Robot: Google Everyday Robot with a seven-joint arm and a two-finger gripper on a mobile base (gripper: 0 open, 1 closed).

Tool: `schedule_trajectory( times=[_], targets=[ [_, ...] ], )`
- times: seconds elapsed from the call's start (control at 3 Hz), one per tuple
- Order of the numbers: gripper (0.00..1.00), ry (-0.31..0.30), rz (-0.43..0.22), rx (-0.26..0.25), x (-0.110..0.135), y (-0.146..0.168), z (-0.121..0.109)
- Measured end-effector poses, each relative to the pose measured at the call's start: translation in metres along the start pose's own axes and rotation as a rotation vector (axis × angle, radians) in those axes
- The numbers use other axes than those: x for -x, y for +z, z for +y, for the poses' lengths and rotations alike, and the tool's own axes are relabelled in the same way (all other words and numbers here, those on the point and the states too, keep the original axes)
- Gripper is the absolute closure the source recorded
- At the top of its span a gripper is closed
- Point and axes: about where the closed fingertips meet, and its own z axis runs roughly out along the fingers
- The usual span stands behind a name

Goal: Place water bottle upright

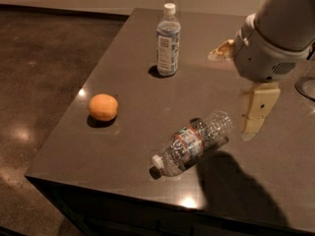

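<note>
The water bottle (194, 142) is clear, ribbed plastic with a white cap and a red-and-teal label band. It lies on its side near the front of the dark table (133, 82), cap pointing front-left. My gripper (230, 92) hangs above the table just right of and behind the bottle's base, not touching it. Its cream fingers (257, 109) are spread apart and hold nothing. The arm's shadow falls on the table in front of the bottle.
A smoother bottle (168, 41) with a white-blue label stands upright at the back of the table. An orange (103, 106) sits at the left. The table's front and left edges drop to a dark floor (44, 73). A dark round object (306, 85) sits at the right edge.
</note>
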Motion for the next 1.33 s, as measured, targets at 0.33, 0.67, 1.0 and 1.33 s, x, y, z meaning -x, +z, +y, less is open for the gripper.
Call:
schedule_trajectory(
  times=[0.33,0.67,1.0,1.33],
  targets=[
    [0.00,-0.142,-0.014,0.062,0.024,0.025,0.011],
    [0.00,-0.249,-0.009,0.119,0.043,0.049,0.028],
    [0.00,-0.316,0.010,0.163,0.054,0.071,0.042],
    [0.00,-0.354,0.026,0.200,0.060,0.086,0.052]
  ],
)
